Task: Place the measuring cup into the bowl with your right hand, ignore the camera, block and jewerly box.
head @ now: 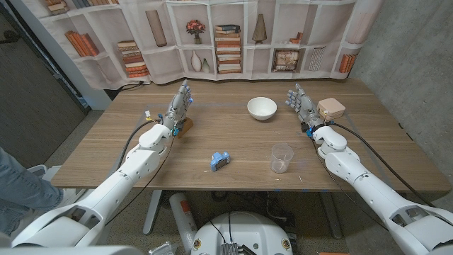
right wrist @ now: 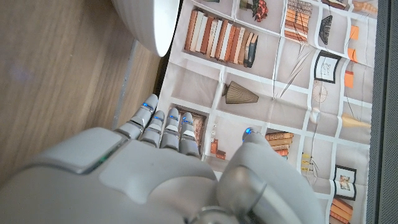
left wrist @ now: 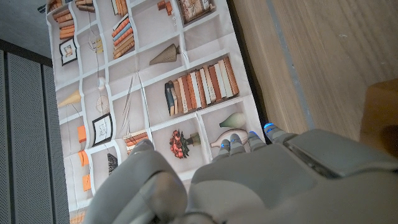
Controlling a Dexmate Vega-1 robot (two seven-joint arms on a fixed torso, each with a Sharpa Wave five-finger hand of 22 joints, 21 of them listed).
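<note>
Both arms are built of smooth, glossy white shells, thick and rounded near the shoulders and slimmer toward the wrists, with darker grey seams at the joints; a black cable runs along the outside of the left arm [head: 134, 170], and another trails beside the right arm [head: 361, 177]; the left hand [head: 178, 106] and the right hand [head: 303, 105] are pale silver-grey, made of short jointed segments; the fingers [right wrist: 163, 121] end in small blue-lit tips, seen also on the left hand's fingers [left wrist: 239, 143]; the back of each hand carries a flat grey plate with rounded corners, and the thumb casing is a smooth matte grey bulge.
</note>
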